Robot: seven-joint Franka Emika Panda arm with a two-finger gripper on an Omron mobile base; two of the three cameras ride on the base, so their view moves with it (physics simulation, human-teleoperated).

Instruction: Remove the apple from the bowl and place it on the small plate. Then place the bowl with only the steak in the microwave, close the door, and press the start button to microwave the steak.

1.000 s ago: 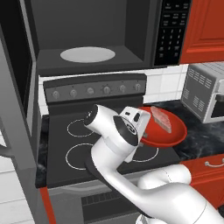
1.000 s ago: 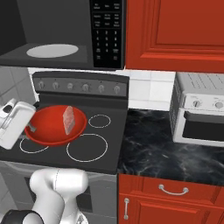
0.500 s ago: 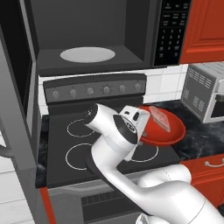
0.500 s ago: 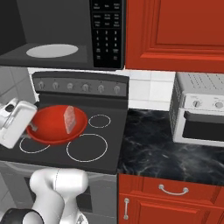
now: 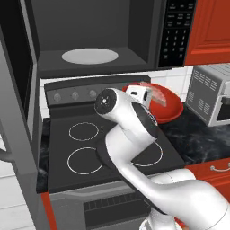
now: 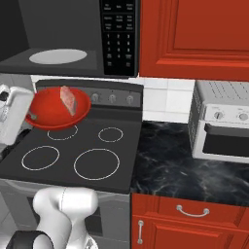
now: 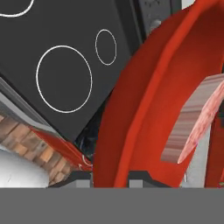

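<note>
As lifted, one bowl, one steak (tilted)

A black stove with four white-ringed burners fills the lower left of the right base view; a row of grey knobs runs along its back panel; to its right lies a dark marbled surface, and a silver toaster oven stands on it at the right edge of the frame; red cabinets hang in the upper right, and red drawers with silver handles sit along the bottom; white tile wall shows between the upper cabinets and the surface; even, flat light all over.
</note>
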